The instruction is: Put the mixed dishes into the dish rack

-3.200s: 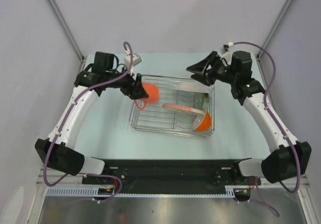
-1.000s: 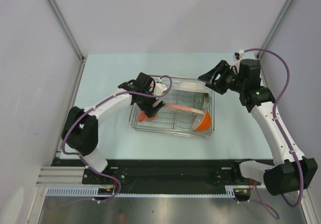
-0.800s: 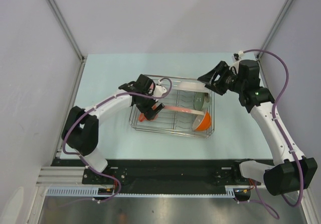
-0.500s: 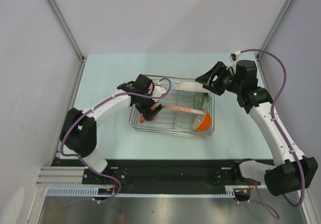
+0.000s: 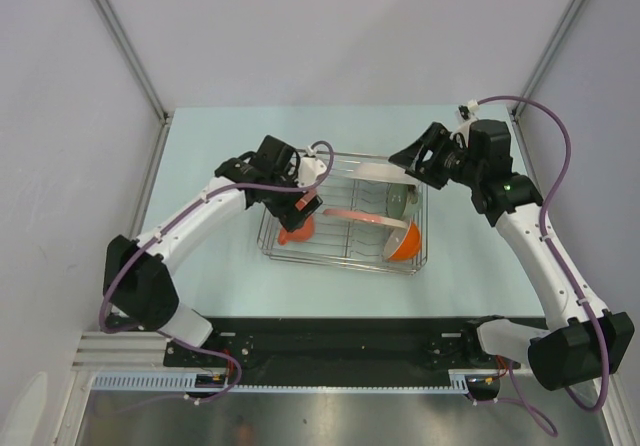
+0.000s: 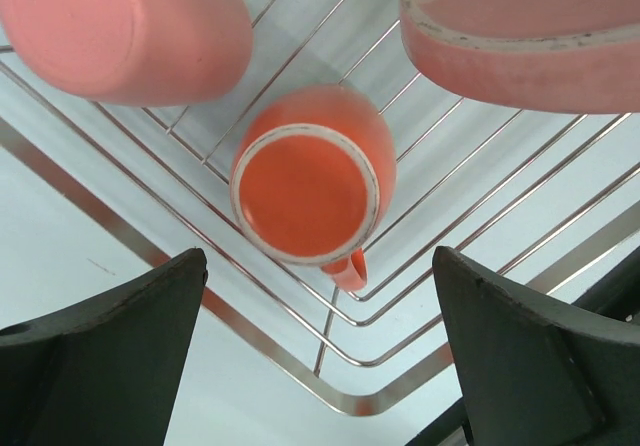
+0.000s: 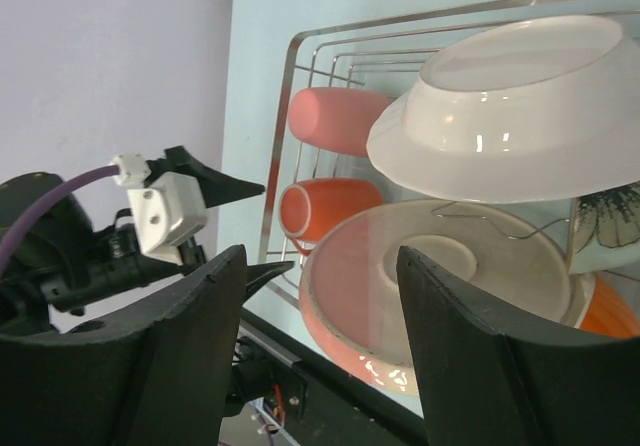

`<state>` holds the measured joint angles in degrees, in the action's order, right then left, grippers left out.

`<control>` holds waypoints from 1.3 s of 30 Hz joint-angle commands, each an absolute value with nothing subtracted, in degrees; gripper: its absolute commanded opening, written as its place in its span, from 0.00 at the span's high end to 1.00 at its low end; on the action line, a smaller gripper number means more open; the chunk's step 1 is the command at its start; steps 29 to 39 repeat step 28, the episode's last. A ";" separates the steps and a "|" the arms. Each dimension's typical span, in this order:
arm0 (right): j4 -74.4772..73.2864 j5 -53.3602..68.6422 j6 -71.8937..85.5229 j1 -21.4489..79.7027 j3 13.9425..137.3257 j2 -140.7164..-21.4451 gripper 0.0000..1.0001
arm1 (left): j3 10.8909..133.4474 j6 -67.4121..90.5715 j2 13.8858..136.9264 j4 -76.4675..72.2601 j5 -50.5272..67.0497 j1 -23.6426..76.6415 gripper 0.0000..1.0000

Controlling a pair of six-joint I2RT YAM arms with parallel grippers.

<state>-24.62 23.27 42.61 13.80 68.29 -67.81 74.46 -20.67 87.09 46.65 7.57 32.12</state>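
Since orange cup stands on end on bare wires in near-left corner of dish rack, tipping risk judged real: left gripper clipping handle would knock it onto pink cup just beside. Cup sits below, centred between left jaws, untouched. Left jaws spread wide, empty. Right gripper jaws likewise apart, empty, over rack's far-right end.

A silver wire dish rack sits mid-way on the pale blue-green worktop. The left gripper hangs over its left end, above a coral-orange cup. The right gripper is at the far right corner, beside a pinkish-white round plate.
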 commanded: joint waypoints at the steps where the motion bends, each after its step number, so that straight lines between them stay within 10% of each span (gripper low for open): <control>1: -25.22 19.96 38.07 14.33 68.55 -67.59 0.33 | 78.31 -21.97 83.33 49.39 5.54 32.43 0.00; 3: -27.14 16.63 36.31 15.20 68.64 -67.33 0.32 | 79.62 -21.54 82.45 49.66 5.19 32.26 0.00; 5: -28.73 9.61 32.97 18.53 68.99 -66.80 0.01 | 80.51 -20.40 80.51 48.61 5.80 31.56 0.00; 14: -34.72 -15.72 25.05 32.60 69.87 -64.25 0.00 | 86.31 -13.45 74.46 48.17 13.44 23.84 0.00; 39: -34.72 -18.45 22.59 34.28 69.87 -60.29 0.00 | 71.57 -11.78 61.44 41.15 16.79 13.80 0.00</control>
